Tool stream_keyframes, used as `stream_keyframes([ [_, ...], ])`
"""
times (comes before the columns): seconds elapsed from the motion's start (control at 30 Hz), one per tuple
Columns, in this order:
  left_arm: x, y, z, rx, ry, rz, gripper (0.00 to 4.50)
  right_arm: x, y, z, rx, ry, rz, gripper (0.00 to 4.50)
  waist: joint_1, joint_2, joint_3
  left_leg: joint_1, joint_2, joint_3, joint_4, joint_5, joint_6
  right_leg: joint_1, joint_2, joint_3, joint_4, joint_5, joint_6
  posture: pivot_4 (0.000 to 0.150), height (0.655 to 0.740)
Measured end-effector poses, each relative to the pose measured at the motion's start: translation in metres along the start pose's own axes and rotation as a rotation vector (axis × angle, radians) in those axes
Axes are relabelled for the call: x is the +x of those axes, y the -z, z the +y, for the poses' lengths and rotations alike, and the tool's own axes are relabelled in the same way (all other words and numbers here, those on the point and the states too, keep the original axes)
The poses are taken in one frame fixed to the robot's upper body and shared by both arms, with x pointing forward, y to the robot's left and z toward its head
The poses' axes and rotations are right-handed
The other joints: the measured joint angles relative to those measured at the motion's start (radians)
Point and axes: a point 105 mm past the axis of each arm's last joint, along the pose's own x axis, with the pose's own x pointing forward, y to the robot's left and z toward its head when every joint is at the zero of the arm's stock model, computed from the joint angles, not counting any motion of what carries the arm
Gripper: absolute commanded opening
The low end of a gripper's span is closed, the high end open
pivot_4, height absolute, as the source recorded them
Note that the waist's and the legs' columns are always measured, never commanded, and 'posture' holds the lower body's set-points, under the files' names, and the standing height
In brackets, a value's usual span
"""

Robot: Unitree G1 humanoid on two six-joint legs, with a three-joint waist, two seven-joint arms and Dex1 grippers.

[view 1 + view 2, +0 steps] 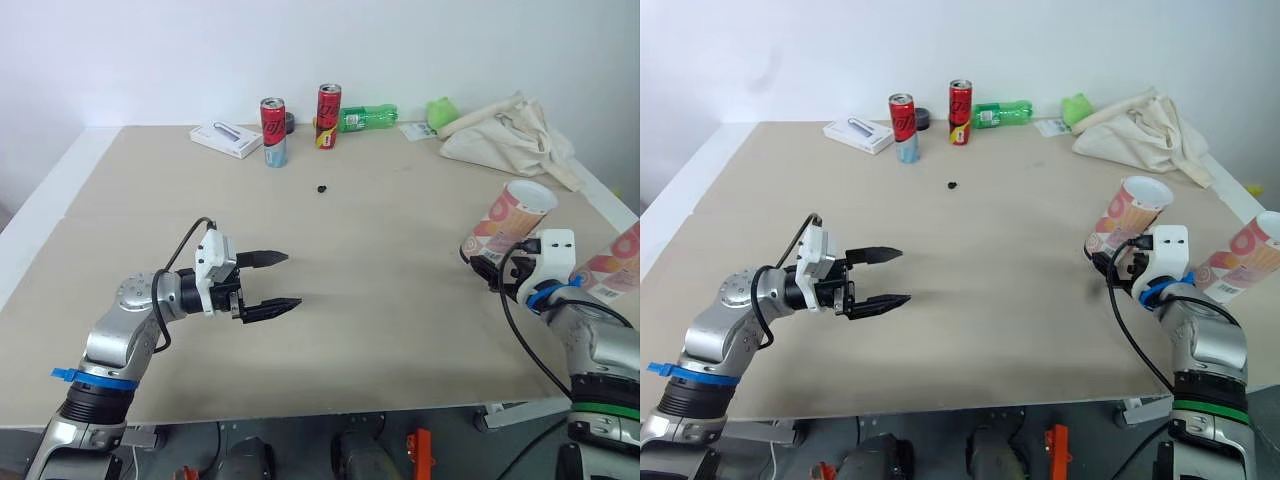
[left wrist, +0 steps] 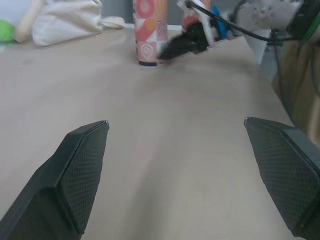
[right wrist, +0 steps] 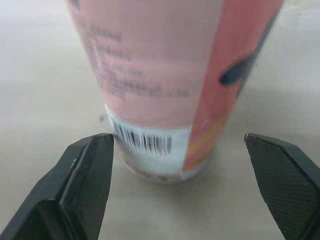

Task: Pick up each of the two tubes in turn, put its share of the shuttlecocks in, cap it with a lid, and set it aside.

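two patterned tubes (image 1: pixel 512 215): one just ahead of the right gripper (image 1: pixel 482 262), the second tube (image 1: pixel 618 262) outboard of that wrist. far ahead of the left gripper (image 1: pixel 293 280): two red drink cans (image 1: pixel 273 130), the second can (image 1: pixel 328 116) beside one green plastic bottle (image 1: pixel 365 118); one white box (image 1: pixel 225 138); one dark speck (image 1: pixel 322 188) (too small to name). one cloth bag (image 1: pixel 505 135).

Bright, even light fr. above; soft, faint shadow under left gripper (image 1: pixel 293 280) (table (image 1: pixel 400 310) evenly lit).
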Motion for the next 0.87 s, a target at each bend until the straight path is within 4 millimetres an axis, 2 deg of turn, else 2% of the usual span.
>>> stream_keyframes([
  [0.23,0.000,-0.001,0.005,0.026,-0.029,0.008,4.50,-0.043,0.021,0.009,0.007,-0.119,0.061,4.47,0.000,0.000,0.000,0.000,0.000,0.000,0.000,-0.001,0.001,0.000,0.000,0.000,0.000,-0.001,0.001,0.150,0.7324],
  [0.37,-0.001,0.003,0.009,0.006,-0.062,0.024,4.50,-0.070,0.026,0.033,0.004,-0.293,0.071,4.47,-0.001,0.000,0.000,0.001,0.000,0.000,0.000,0.000,0.001,0.001,0.000,0.000,0.000,-0.003,0.006,0.150,0.7324],
  [0.43,-0.003,0.007,0.013,-0.027,-0.106,0.038,4.50,-0.080,0.020,0.048,-0.012,-0.381,0.035,4.47,-0.004,0.000,0.000,0.002,0.001,0.000,0.000,0.000,0.001,0.001,0.001,0.000,0.000,-0.002,0.006,0.150,0.7324],
  [0.57,-0.018,0.018,0.021,-0.144,-0.226,0.067,4.50,-0.085,0.004,0.076,-0.027,-0.488,-0.066,4.47,-0.006,0.000,0.000,0.003,0.003,0.000,0.000,0.000,0.000,0.001,0.003,0.000,0.000,0.000,0.004,0.150,0.7324],
  [0.7,-0.042,0.034,0.018,-0.225,-0.336,0.114,4.50,-0.077,0.005,0.105,-0.007,-0.572,-0.090,4.47,-0.005,0.000,0.000,0.003,0.004,-0.001,0.000,0.000,0.000,0.000,0.003,-0.001,0.000,-0.001,0.002,0.150,0.7324],
  [0.87,-0.057,0.049,0.014,-0.265,-0.414,0.145,4.50,-0.066,0.003,0.138,0.013,-0.680,-0.106,4.47,0.001,0.000,0.001,0.002,0.003,-0.001,0.000,0.000,0.000,0.000,0.001,-0.001,0.000,-0.004,-0.002,0.150,0.7324],
])
